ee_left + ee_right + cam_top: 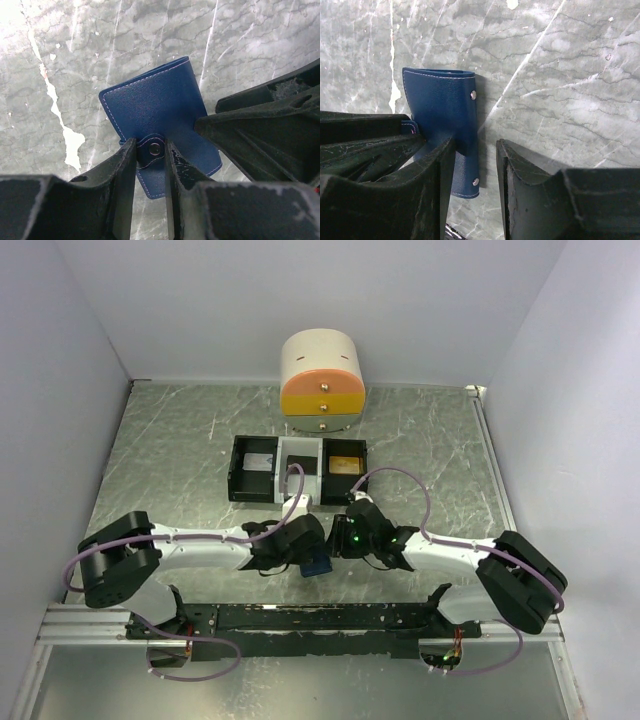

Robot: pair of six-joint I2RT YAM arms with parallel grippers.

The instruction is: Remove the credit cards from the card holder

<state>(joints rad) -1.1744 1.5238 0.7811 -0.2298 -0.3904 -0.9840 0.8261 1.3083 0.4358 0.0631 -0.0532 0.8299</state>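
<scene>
Card holder (155,100): dark blue outside with pale stitching, folded shut, located at the middle of the tabletop (170,460) close to its near edge, where both arms meet. Whether it rests on the marble surface or is raised off it cannot be told.

Left end effector (150,145): clenched on the card holder, with one finger against each side of the clasp tab (152,172). The tab's metal snap sits between the fingers.

Right end effector (476,145): released. The jaws stand apart and the holder's long edge lies between them. One finger overlaps the blue cover, while bare tabletop shows between the cover and the other finger.

No card shows at the holder itself, as the fold is closed in both wrist views.

Black-and-white tray (240,490): three compartments, beyond the holder toward the far edge. A tan-gold credit card (346,464) lies in its right compartment. The left compartment holds a pale flat item that is too small to identify.

Cream-and-orange drawer unit (322,385): at the middle of the far edge.
</scene>
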